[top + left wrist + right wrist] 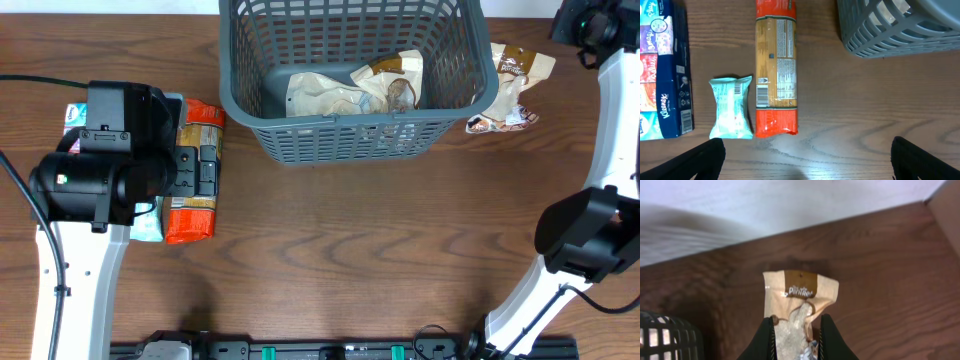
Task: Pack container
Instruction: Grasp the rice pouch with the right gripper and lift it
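The dark grey container (360, 122) stands at the table's far middle with two beige snack packets (330, 95) inside. It also shows in the left wrist view (890, 35) and the right wrist view (665, 335). My right gripper (796, 324) is shut and empty, high above the table near a beige and brown snack packet (800, 287) close to the far table edge. In the overhead view its fingers and forearm show too. My left gripper (807, 162) is open and empty, hovering just short of an orange packet (776, 70).
The beige and brown snack packet (510, 88) lies right of the container. Beside the orange packet (192, 218) lie a small teal packet (731, 107) and a blue Kleenex pack (665, 70). A white wall rises behind the far table edge.
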You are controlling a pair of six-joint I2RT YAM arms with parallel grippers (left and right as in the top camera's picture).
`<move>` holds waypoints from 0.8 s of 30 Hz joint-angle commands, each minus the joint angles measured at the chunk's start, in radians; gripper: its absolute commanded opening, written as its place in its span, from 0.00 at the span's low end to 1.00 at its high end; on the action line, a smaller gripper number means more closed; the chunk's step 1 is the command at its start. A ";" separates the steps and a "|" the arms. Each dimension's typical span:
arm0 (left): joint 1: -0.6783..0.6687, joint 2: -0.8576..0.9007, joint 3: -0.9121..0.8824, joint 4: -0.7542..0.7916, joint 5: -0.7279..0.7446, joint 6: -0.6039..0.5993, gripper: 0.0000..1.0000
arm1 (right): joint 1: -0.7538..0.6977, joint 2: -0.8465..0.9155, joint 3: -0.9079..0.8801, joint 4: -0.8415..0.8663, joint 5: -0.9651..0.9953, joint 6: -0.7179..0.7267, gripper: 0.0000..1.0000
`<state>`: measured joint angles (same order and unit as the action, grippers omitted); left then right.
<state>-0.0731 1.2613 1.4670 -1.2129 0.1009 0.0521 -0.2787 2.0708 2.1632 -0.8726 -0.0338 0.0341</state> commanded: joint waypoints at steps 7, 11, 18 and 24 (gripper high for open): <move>0.004 0.001 0.010 -0.001 -0.008 -0.007 0.99 | 0.005 -0.009 -0.003 -0.052 0.007 0.067 0.01; 0.005 0.001 0.010 -0.001 -0.008 -0.008 0.99 | 0.004 -0.008 -0.003 -0.078 0.008 0.082 0.01; 0.005 0.001 0.010 -0.001 -0.008 -0.008 0.99 | 0.004 -0.008 -0.004 -0.092 -0.035 0.081 0.01; 0.004 0.001 0.010 -0.001 -0.008 -0.008 0.99 | 0.003 -0.008 -0.003 -0.089 -0.080 0.081 0.53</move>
<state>-0.0731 1.2613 1.4670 -1.2121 0.1009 0.0521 -0.2787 2.0708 2.1624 -0.9611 -0.0769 0.1093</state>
